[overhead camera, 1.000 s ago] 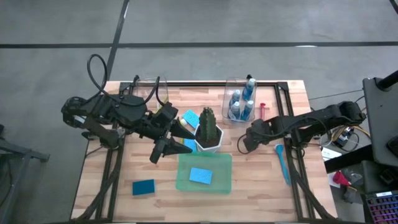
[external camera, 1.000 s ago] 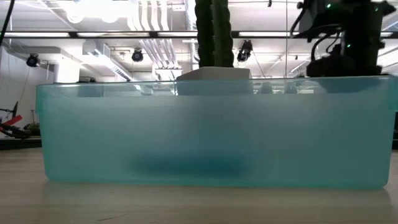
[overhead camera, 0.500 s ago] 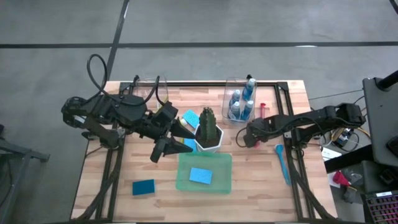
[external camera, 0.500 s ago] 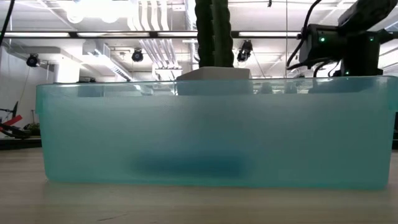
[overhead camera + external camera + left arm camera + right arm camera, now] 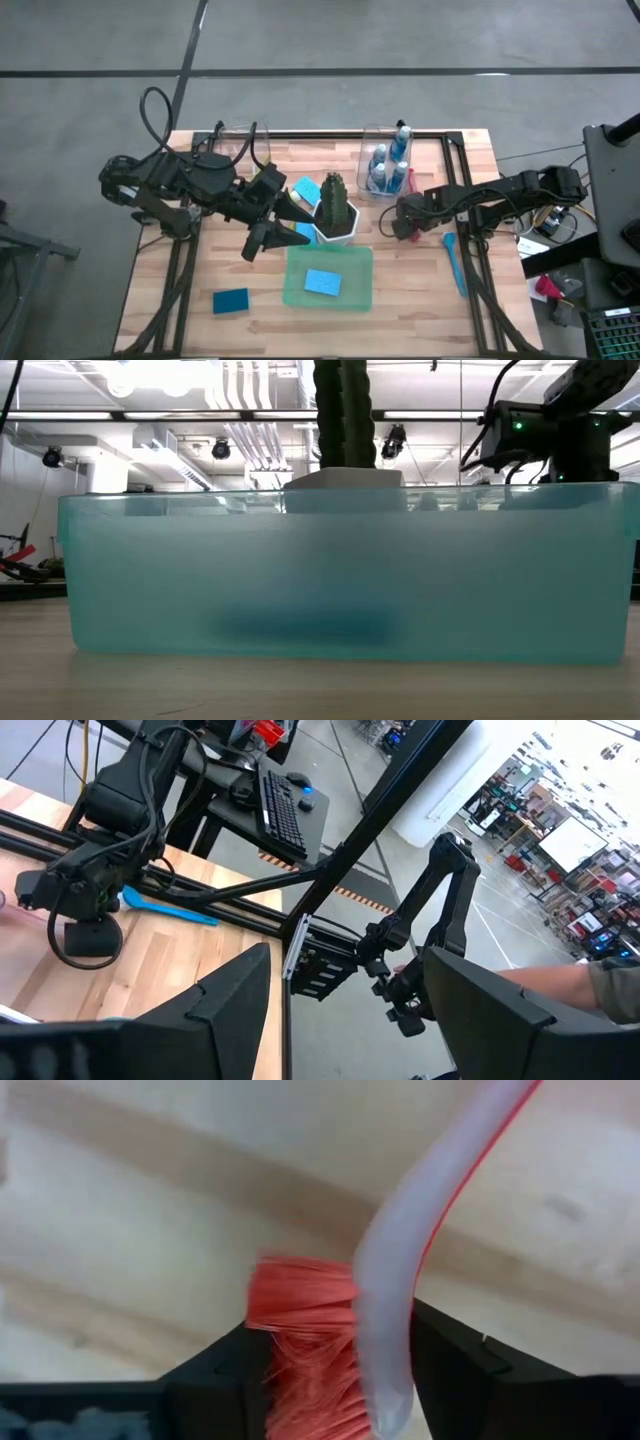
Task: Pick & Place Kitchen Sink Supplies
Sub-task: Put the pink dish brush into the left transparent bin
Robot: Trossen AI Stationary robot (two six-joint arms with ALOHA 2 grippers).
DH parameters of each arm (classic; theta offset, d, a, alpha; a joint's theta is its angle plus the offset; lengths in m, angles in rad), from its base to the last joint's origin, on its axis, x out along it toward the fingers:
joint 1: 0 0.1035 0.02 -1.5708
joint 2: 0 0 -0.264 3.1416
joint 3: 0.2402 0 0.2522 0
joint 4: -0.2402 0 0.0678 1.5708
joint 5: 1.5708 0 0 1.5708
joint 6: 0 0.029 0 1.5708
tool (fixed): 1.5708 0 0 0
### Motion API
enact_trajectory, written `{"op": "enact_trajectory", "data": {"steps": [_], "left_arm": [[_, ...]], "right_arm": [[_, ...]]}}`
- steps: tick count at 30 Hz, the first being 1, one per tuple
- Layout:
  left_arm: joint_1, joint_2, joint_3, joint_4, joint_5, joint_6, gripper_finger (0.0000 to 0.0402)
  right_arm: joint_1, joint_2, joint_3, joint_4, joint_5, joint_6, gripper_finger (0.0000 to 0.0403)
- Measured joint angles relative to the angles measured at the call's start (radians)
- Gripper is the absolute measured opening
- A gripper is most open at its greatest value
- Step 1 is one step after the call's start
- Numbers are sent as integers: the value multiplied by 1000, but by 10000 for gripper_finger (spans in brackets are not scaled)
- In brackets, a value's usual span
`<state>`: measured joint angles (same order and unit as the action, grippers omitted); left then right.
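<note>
High view is showing the right tool (image 5: 397,222) reaching down onto the tabletop (image 5: 420,290) just beside the clear bin (image 5: 385,160) of bottles (image 5: 378,168). Its two dark fingers (image 5: 455,1370) are sitting partly closed on either side of the red brush (image 5: 345,1340), whose handle is running away from the tool. The left tool (image 5: 275,222) is hanging partly open, holding nothing, farther from that bin, past the potted plant (image 5: 335,205).

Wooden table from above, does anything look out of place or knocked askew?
Mostly tidy. One flat blue rectangular sponge lies alone near the wooden table front left corner, outside the translucent green tray holding another. A blue long-handled spatula lies loose by the right edge. Nothing looks spilled or damaged.
</note>
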<state>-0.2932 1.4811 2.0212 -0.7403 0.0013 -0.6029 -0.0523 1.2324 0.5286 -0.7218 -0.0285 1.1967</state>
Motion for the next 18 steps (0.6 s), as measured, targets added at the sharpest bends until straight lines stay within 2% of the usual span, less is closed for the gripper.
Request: {"op": "enact_trajectory", "data": {"steps": [4, 11, 14, 18], "left_arm": [[0, 0, 0, 0, 0, 0, 255], [0, 0, 0, 0, 0, 5, 255], [0, 0, 0, 0, 1, 11, 255], [2, 0, 0, 0, 1, 16, 255]], "right_arm": [[2, -1, 20, 0, -111, -20, 166], [8, -12, 82, -12, -382, -66, 164], [11, -24, 122, -58, -415, -63, 164], [11, -41, 190, -167, -393, -45, 159]]}}
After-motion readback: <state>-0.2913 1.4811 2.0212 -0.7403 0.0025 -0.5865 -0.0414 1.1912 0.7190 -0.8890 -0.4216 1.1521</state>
